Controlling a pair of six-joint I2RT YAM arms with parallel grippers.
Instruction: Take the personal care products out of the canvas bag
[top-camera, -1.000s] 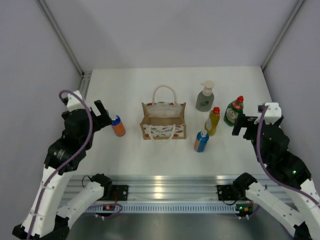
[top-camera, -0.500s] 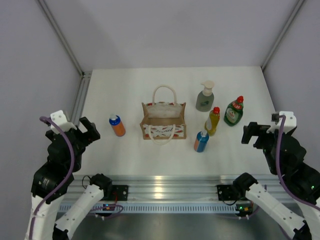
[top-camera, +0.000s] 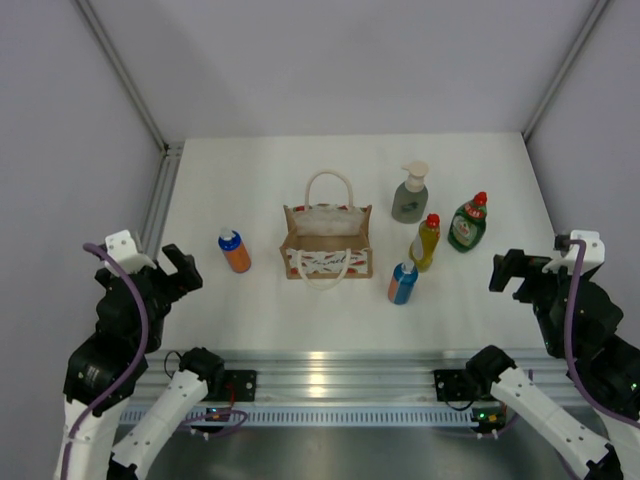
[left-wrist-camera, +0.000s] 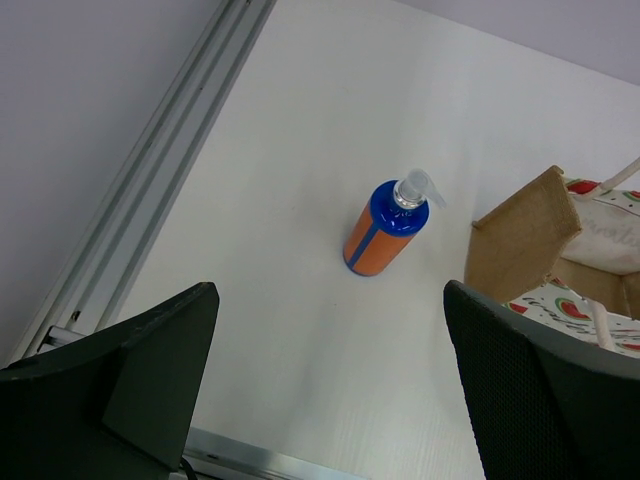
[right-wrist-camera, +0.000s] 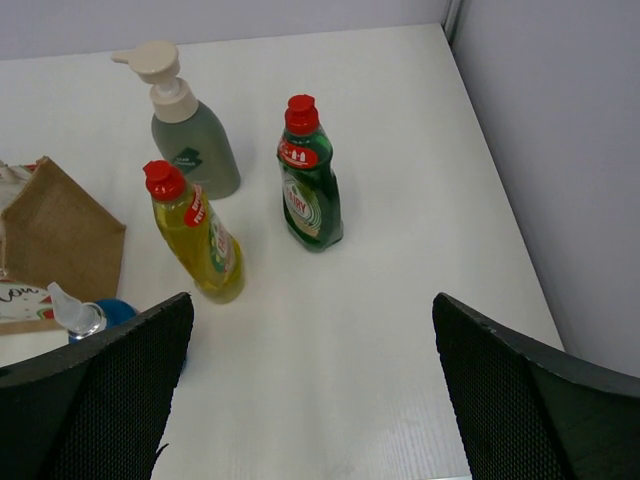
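Observation:
The tan canvas bag (top-camera: 327, 243) stands upright mid-table, and only white lining and its bare tan-brown inside show in its open mouth. All the personal care products stand on the table outside it. The orange blue-capped bottle (top-camera: 236, 252) (left-wrist-camera: 385, 230) is to its left. To its right are the grey-green pump bottle (top-camera: 410, 193) (right-wrist-camera: 190, 140), the round green red-capped bottle (top-camera: 467, 223) (right-wrist-camera: 310, 195), the slim yellow bottle (top-camera: 425, 242) (right-wrist-camera: 200, 245) and the blue bottle (top-camera: 403, 283) (right-wrist-camera: 95, 318). My left gripper (top-camera: 177, 268) (left-wrist-camera: 328, 295) hangs open near the front left edge. My right gripper (top-camera: 508, 272) (right-wrist-camera: 311, 300) hangs open at the front right. Neither holds anything.
An aluminium rail (top-camera: 320, 365) runs along the table's near edge, and a second rail (left-wrist-camera: 150, 180) borders the left side. Grey walls close in the table on the left, right and back. The bag's corner (right-wrist-camera: 60, 230) shows at the left of the right wrist view.
Both arms have drawn back toward the near edge and outward. The left gripper has left the orange bottle standing, and the right gripper has moved away from the green bottle.

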